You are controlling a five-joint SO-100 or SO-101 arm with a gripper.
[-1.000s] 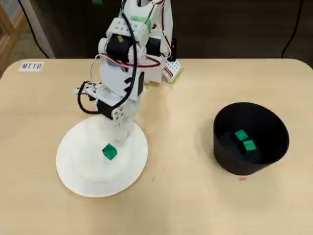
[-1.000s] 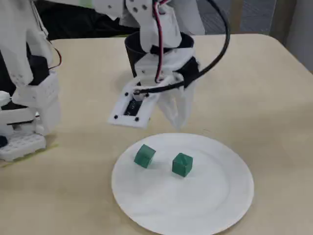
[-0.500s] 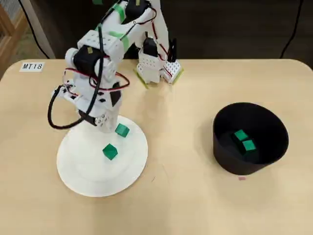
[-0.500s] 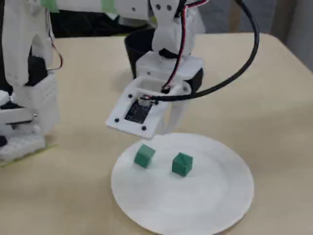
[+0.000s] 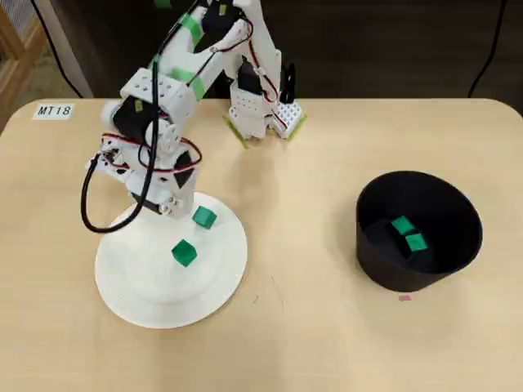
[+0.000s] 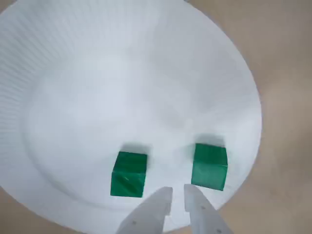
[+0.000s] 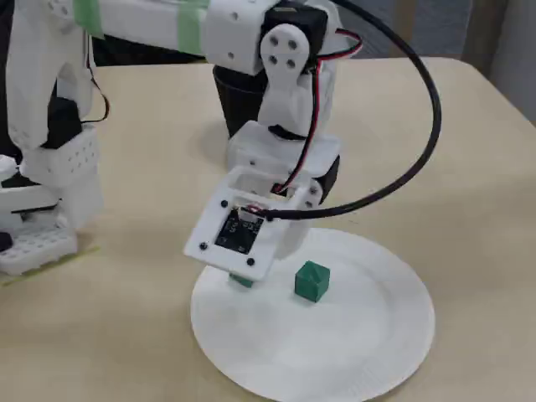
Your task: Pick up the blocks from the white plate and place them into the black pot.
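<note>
My gripper [image 6: 178,195] hangs over the large round white plate [image 5: 122,286], fingers nearly together and holding nothing.

From left to right in the overhead view: two small bright green cubes on the plate [image 5: 184,253] [image 5: 204,217] sit apart from each other near its right side, just beside my wrist. Well to the right, the matte black round pot [image 5: 376,269] holds two more green cubes [image 5: 401,225] [image 5: 416,242], touching.

light wooden table [image 5: 327,343], "MT18" label [image 5: 54,110], dark backdrop [image 5: 392,41]
</note>
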